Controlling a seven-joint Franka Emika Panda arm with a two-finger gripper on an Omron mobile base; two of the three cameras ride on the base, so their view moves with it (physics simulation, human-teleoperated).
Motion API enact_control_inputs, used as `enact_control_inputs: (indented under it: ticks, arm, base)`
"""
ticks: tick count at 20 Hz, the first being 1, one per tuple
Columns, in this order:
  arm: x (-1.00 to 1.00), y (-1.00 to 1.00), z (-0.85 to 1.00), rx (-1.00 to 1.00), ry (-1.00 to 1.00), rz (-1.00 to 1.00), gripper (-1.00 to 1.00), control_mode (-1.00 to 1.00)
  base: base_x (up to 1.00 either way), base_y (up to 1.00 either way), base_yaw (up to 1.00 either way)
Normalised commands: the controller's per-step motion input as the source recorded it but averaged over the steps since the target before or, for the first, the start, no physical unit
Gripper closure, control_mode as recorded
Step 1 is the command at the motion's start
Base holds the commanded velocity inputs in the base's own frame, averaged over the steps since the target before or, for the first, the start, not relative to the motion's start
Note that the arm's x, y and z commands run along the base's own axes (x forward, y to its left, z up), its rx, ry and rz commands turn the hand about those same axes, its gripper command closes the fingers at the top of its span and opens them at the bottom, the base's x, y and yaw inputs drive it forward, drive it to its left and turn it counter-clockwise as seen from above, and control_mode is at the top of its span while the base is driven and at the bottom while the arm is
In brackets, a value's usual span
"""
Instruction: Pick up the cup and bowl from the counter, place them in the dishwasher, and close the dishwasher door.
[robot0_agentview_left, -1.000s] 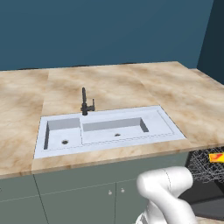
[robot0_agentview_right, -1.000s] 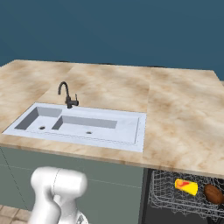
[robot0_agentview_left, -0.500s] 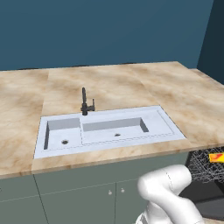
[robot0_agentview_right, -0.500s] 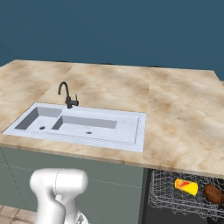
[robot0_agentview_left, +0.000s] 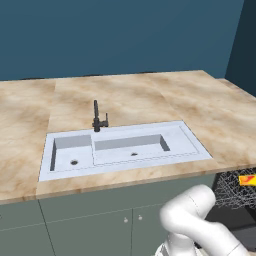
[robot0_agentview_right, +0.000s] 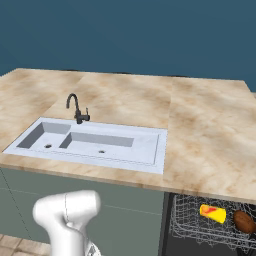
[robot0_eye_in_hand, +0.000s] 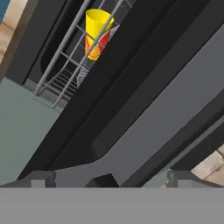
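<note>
The orange-yellow cup (robot0_agentview_right: 212, 213) lies on its side in the dishwasher's dark wire rack (robot0_agentview_right: 187, 222), with the brown bowl (robot0_agentview_right: 244, 221) right beside it. The left base view shows the cup (robot0_agentview_left: 247, 180) at the right edge, under the counter (robot0_agentview_left: 150, 95). In the hand view the cup (robot0_eye_in_hand: 97, 33) rests among the rack wires (robot0_eye_in_hand: 65, 65). The dark grey dishwasher door (robot0_eye_in_hand: 175, 100) runs diagonally close before my gripper (robot0_eye_in_hand: 112, 179). The gripper is open, low by the door, with its fingertips (robot0_eye_in_hand: 43, 177) wide apart and nothing between them.
A white double-basin sink (robot0_agentview_left: 125, 147) with a black tap (robot0_agentview_left: 98, 117) is set in the marble counter. Grey-green cupboard doors (robot0_agentview_left: 90, 225) run below it. My white arm (robot0_agentview_left: 200, 225) bends down in front of the cupboards. Tan floor tiles (robot0_eye_in_hand: 214, 164) show beyond the door.
</note>
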Motion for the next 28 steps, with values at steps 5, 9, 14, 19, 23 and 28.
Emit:
enact_control_inputs:
  ticks: [5, 9, 14, 19, 23, 28]
  arm:
    - [1.00, 0.00, 0.00, -0.12, 0.00, -0.08, -1.00, -1.00]
    - [1.00, 0.00, 0.00, -0.14, 0.00, -0.16, -1.00, -1.00]
    - [1.00, 0.00, 0.00, -0.12, 0.00, -0.20, -1.00, -1.00]
    - [1.00, -0.06, -0.12, -0.10, 0.00, -0.17, -1.00, -1.00]
    - [1.00, -0.15, -0.19, -0.07, 0.00, -0.16, -1.00, -1.00]
    - [0.94, -0.13, -0.24, -0.04, 0.00, -0.13, -1.00, -1.00]
  base:
    - [0.00, 0.00, 0.00]
    - [0.00, 0.00, 0.00]
    - [0.00, 0.00, 0.00]
    - [0.00, 0.00, 0.00]
    - [0.00, 0.00, 0.00]
    - [0.00, 0.00, 0.00]
